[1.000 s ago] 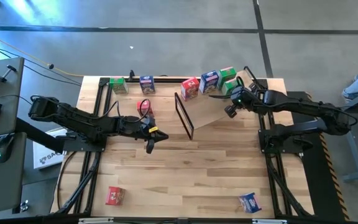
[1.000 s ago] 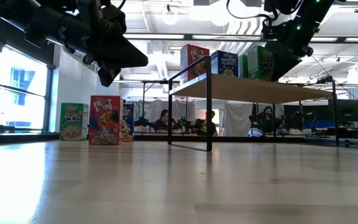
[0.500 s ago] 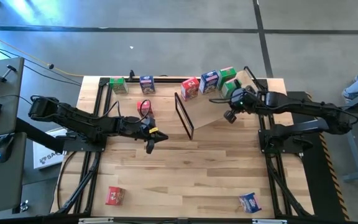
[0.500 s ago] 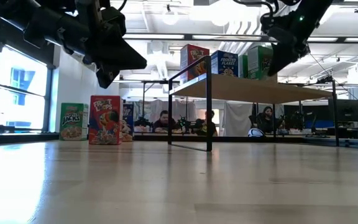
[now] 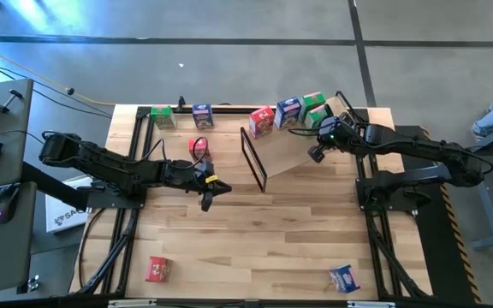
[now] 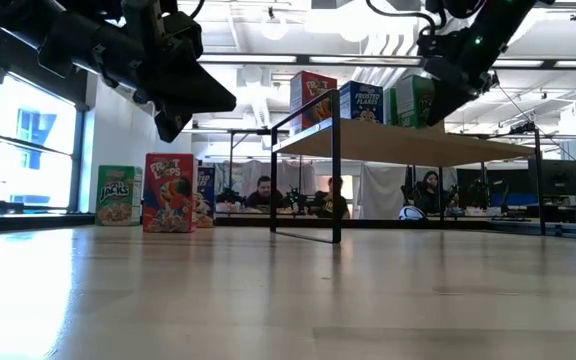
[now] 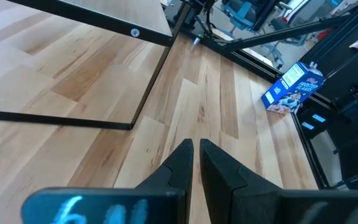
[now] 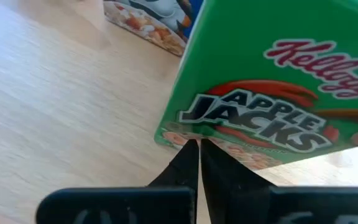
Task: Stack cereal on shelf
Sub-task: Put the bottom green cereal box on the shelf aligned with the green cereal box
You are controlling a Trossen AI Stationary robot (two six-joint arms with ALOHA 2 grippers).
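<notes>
We see right gripper (image 8: pixel 193 144) over shelf (image 5: pixel 294 147), fingers pressed together, holding nothing, tips just at green Apple Jacks box (image 8: pixel 278 81); contact unclear. Red box (image 5: pixel 262 121), blue box (image 5: pixel 289 110), two green boxes stand on shelf. Left gripper (image 7: pixel 195 147) hangs above table (image 5: pixel 272 239) middle, pinched shut, empty. Other boxes scattered on table.

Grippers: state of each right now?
Left gripper: closed, holding nothing, above the tabletop.
Right gripper: closed, empty, at the green Apple Jacks box on the shelf.
</notes>
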